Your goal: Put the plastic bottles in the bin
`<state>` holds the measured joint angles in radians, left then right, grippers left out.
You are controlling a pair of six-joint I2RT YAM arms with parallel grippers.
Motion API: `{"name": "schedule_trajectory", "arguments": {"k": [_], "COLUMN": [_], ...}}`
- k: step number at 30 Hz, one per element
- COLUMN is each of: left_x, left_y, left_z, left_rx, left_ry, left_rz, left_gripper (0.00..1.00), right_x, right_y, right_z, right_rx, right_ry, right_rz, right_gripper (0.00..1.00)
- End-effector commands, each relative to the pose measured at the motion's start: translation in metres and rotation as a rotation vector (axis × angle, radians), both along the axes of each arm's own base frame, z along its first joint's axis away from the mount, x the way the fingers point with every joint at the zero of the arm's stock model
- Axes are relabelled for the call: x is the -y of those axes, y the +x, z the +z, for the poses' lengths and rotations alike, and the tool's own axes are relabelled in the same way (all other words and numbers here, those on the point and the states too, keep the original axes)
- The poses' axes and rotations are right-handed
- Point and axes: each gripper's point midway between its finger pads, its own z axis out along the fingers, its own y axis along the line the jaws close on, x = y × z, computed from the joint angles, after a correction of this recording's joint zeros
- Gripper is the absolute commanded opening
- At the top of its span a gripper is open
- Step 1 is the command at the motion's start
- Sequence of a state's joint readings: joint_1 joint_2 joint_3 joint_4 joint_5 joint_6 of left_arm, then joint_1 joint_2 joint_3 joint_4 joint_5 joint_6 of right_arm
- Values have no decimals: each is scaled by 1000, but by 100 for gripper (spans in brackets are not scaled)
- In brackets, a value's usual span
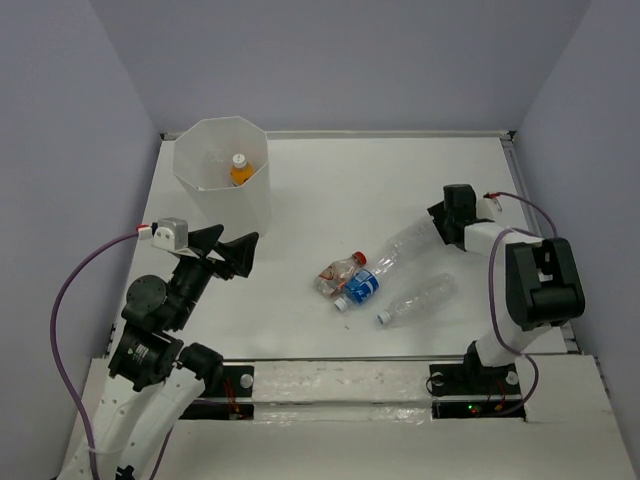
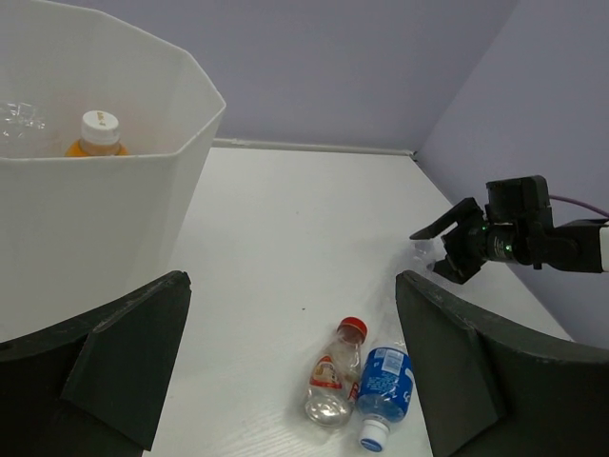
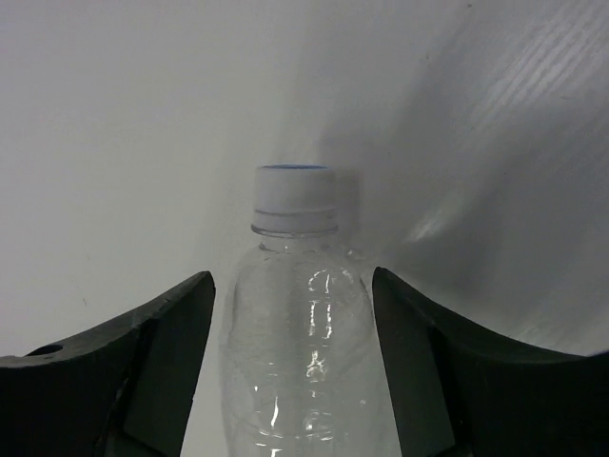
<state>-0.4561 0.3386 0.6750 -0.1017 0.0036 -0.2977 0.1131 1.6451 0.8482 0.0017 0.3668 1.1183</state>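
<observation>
At the far left corner of the surface (image 1: 330, 190) stands the bin (image 1: 222, 195), w/ the orange bottle (image 1: 240, 168) upright inside and, per left wrist view, a binned clear bottle (image 2: 19, 116) beside it. Left gripper (image 1: 236, 244) hangs just on the near side of the bin, jaws wide open, nothing in them. Right gripper (image 1: 437, 232) is well apart on the right, jaws part-way in, one each side of the right-hand clear bottle (image 1: 405, 245), which lies on the surface w/ its white cap (image 3: 296, 195) pointing away from the wrist. The fingers (image 3: 162, 343) sit close against the plastic, but can't tell if they actually bite. Near centre lie the loose clear bottle (image 1: 418, 300), blue-labelled bottle (image 1: 360, 285) and red-labelled bottle (image 1: 338, 275), the last two touching. Step in hand is prob. securing this grasp. Thin empty plastic will likely cave or squirt out, so squeeze slow, keep the body centred betw. the fingers, and confirm hold before lifting. Lift straight up first, since the cap end is near the blue-labelled bottle. Then carry high enough to clear the bin's rim and release over the opening.
</observation>
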Motion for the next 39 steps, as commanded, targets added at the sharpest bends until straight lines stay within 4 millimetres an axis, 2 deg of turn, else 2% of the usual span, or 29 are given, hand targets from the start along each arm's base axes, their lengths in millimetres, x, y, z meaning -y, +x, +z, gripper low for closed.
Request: {"name": "schedule_trajectory", "arguments": {"k": [1,5,6,7,9,13,14,15,16,17,19,20,21,23,24,27,28,30,31,32,33,34,36,37,38,39], "left_x": [-1,-1,-2,-2,-3,-10,-14,-16,-18,-24,-31,-42,-52,-77,-106,-138,-142,-148,-149,-150,-150,-149,-147,-144,-143,-140], "left_y": [0,1,1,1,0,3,4,5,5,7,9,10,10,8,4,-9,-12,-17,-18,-19,-19,-19,-18,-17,-17,-16], "left_z": [13,13,13,13,15,15,16,15,15,16,14,19,15,18,19,21,19,22,21,21,21,21,21,22,23,22], "left_rx": [42,42,42,42,45,44,42,38,35,30,14,10,-20,-44,-70,-64,-65,-53,-57,-57,-56,-53,-52,-49,-47,-48], "left_ry": [-2,0,0,0,-4,-8,-13,-14,-17,-26,-29,-52,-56,-108,-171,-229,-247,-266,-272,-275,-275,-275,-271,-271,-268,-260], "left_rz": [2,2,6,6,9,49,71,85,97,129,170,233,284,418,576,737,756,778,787,791,788,783,768,755,746,730], "left_gripper": [99,99,99,99,99,99,99,99,99,99,99,99,99,99,99,99,99,99,99,99,99,99,99,99,99,99], "right_x": [7,13,12,11,9,4,-3,-17,-18,-35,-58,-86,-101,-132,-162,-206,-234,-257,-286,-297,-303,-330,-352,-356,-374,-397], "right_y": [26,38,43,44,52,57,55,54,54,52,49,44,43,38,32,22,17,16,20,19,13,14,12,4,-2,8], "right_z": [38,70,87,92,124,173,197,208,219,242,269,280,307,335,363,408,429,448,438,447,477,469,478,505,508,487], "right_rx": [124,194,236,248,326,443,503,530,553,598,649,671,723,777,836,954,1009,1059,1050,1075,1147,1156,1197,1260,1282,1260], "right_ry": [-21,-52,-49,-52,-59,-81,-102,-93,-97,-108,-126,-139,-142,-158,-179,-228,-227,-304,-322,-333,-347,-359,-417,-415,-417,-466], "right_rz": [-30,-42,-40,-32,-8,47,83,132,146,196,251,319,344,406,460,546,592,615,667,682,672,720,746,733,761,799], "right_gripper": [58,56,55,54,52,49,48,47,46,46,46,46,46,46,46,45,45,44,44,44,44,44,44,44,44,44]}}
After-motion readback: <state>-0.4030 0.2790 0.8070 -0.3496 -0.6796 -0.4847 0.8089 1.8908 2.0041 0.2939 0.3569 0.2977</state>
